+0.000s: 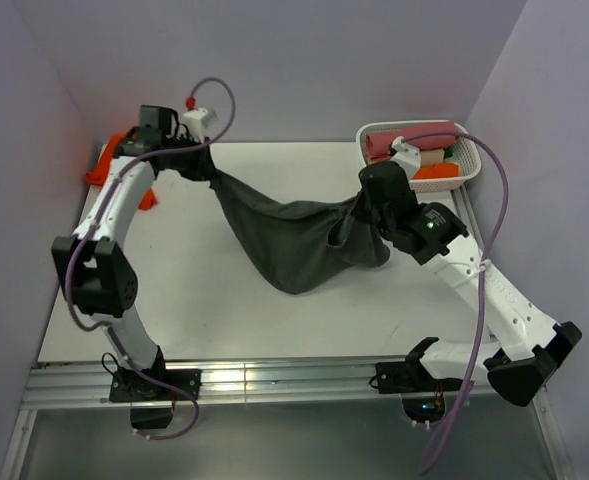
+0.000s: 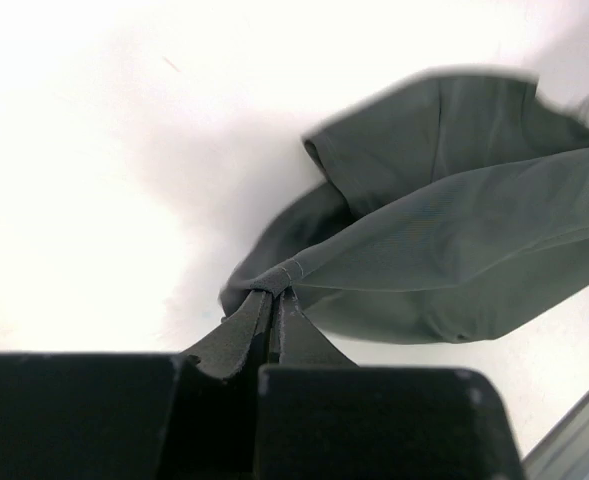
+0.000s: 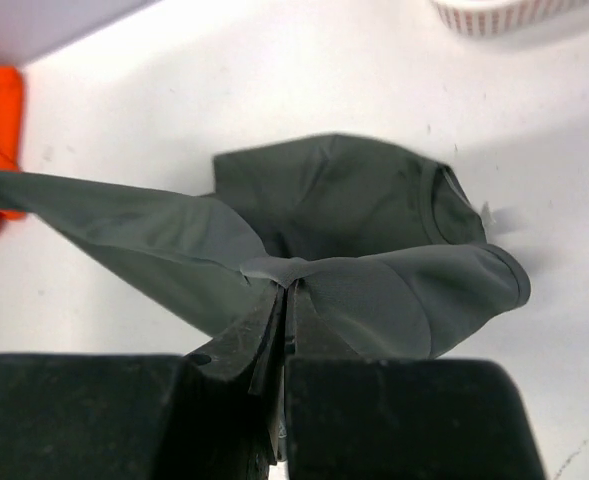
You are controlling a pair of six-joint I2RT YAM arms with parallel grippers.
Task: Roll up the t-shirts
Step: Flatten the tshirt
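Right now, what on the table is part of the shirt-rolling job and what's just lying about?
Part of the job:
dark grey t-shirt, pinched in both arms' jaws, lower part resting on the table
orange-red t-shirt, bunched at the far left edge, not held

Lying about:
white basket in the far right corner
rolled cloths inside it

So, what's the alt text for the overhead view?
A dark grey t-shirt hangs stretched between the left gripper and the right gripper, each pinching an edge, and sags toward a white table. An orange t-shirt lies far left; a white basket of rolled cloths sits far right.
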